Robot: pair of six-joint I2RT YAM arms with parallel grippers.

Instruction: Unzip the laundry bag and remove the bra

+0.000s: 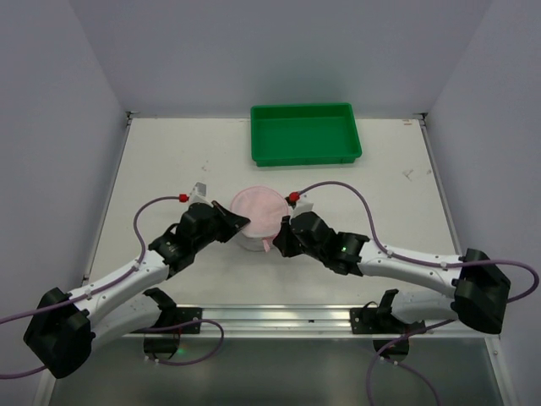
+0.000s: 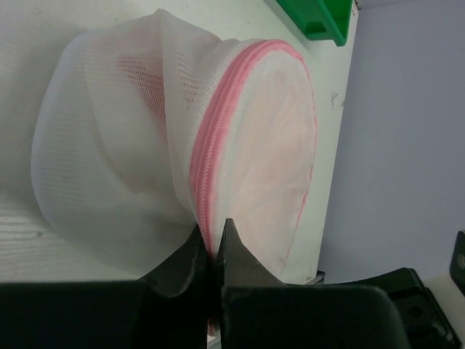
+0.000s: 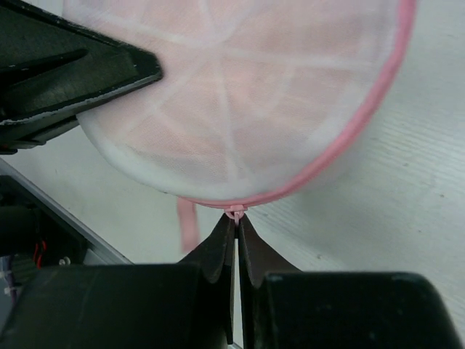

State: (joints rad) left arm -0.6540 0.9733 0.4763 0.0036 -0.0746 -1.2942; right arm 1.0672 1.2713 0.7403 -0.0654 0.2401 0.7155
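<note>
Top external: white table (image 1: 169,161), pale walls (image 1: 279,51).

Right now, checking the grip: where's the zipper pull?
In the right wrist view, the zipper pull sits at the laundry bag's near rim, pinched in the right gripper.

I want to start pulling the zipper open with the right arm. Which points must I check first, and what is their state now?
1. The left gripper is shut on the laundry bag at its pink zipper: ok.
2. The right gripper is shut on the zipper pull: ok.
3. The bag rests on the table, not lifted: ok.
4. The green tray is apart from the bag, at the far side: ok.
5. The bra is loose inside: cannot tell, only pinkish shapes show through the mesh.
</note>
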